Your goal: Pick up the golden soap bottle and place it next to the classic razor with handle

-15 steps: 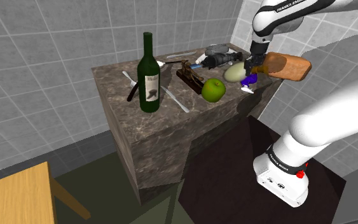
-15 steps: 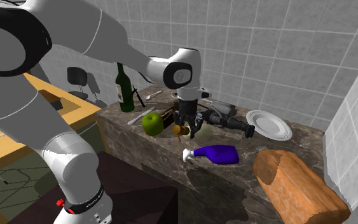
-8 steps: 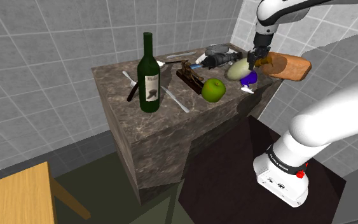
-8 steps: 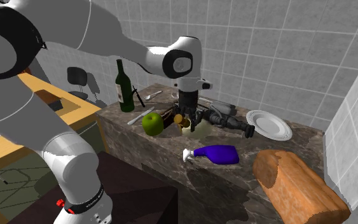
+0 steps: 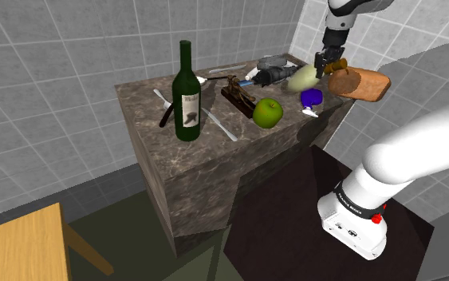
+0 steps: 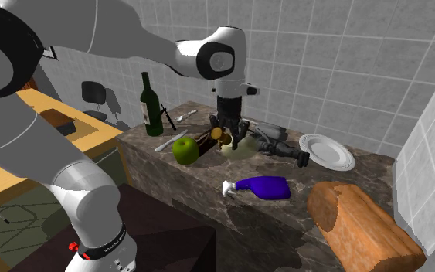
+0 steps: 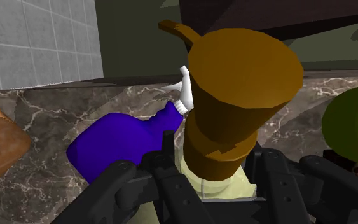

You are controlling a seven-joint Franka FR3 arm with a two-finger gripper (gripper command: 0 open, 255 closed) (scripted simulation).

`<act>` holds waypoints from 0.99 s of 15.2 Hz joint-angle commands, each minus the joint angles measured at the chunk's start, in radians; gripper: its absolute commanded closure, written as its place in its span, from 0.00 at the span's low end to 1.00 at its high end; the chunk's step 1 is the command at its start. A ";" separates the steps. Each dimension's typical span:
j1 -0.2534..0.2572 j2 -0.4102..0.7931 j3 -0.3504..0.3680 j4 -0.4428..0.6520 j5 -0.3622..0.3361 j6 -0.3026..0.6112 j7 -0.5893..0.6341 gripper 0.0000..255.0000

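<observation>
since the golden soap bottle (image 7: 241, 76) must pass over other things toward the razor, the gripper (image 6: 229, 139) is clamped on its pale body, under the pump. it hangs above the marble counter (image 5: 175, 160), near the blue spray bottle (image 7: 120, 137)

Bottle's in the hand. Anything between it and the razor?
Hand holds the soap bottle above the counter. Toward the razor lies a low brown object, green apple beside it; at this height the bottle likely clears both.
</observation>
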 commanded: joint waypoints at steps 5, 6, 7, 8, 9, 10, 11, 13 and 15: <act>0.002 -0.016 0.009 0.069 0.005 -0.085 -0.007 1.00; 0.003 -0.018 0.010 0.081 0.006 -0.099 -0.009 1.00; 0.003 -0.019 0.012 0.094 0.006 -0.112 -0.010 1.00; 0.003 -0.020 0.013 0.106 0.007 -0.125 -0.012 1.00; 0.004 -0.021 0.014 0.119 0.008 -0.139 -0.013 1.00; 0.004 -0.022 0.016 0.132 0.009 -0.152 -0.014 1.00; 0.004 -0.022 0.016 0.134 0.009 -0.155 -0.015 1.00; 0.022 -0.044 0.052 0.112 0.022 -0.163 0.035 1.00; 0.040 -0.061 0.088 0.095 0.037 -0.171 0.084 1.00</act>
